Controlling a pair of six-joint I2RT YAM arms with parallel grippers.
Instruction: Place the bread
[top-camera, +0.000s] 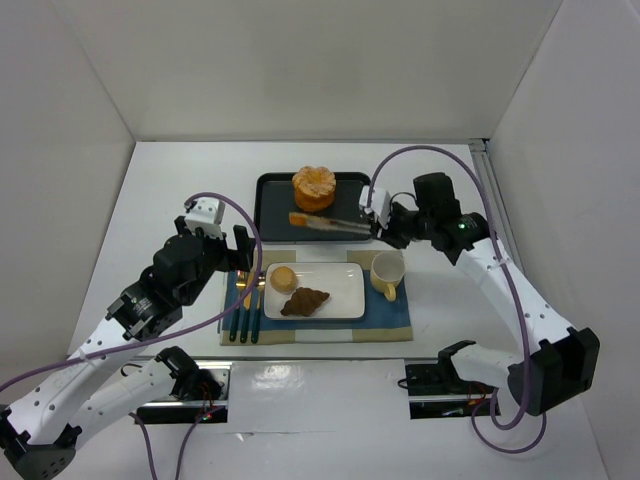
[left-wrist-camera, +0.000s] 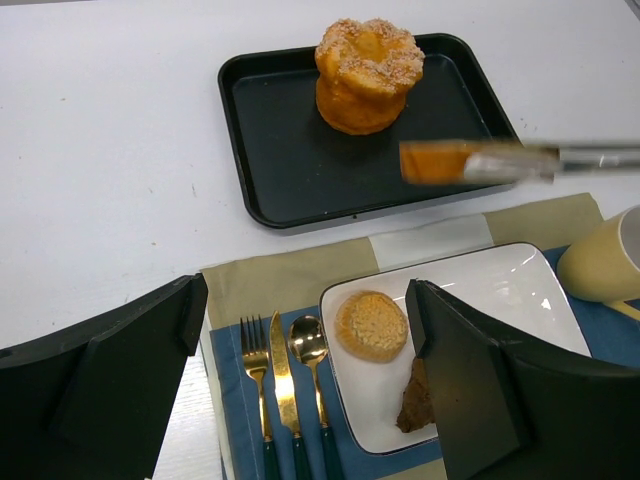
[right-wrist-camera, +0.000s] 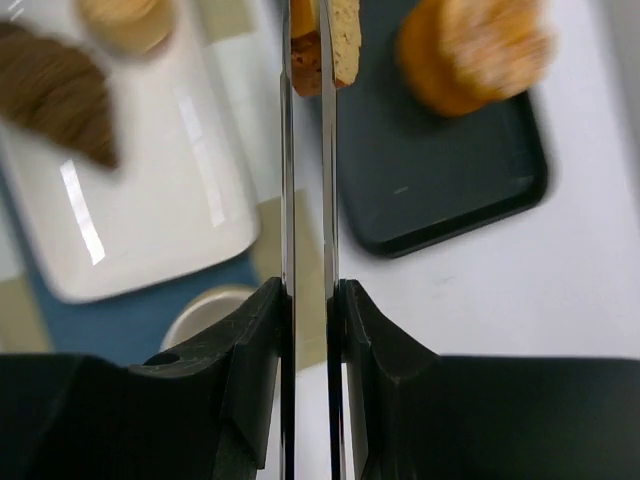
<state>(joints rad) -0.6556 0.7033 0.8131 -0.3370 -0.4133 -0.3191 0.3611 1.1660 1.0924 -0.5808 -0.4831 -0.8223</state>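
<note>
My right gripper is shut on metal tongs. The tong tips pinch the oblong golden-crusted slice, held in the air over the near edge of the black tray. The white plate carries the small round bun and the dark croissant. My left gripper is open and empty, above the plate's left end and the cutlery.
A large orange sugared pastry stands on the tray. A yellow mug sits right of the plate. A gold fork, knife and spoon lie left of it on the blue and beige placemat.
</note>
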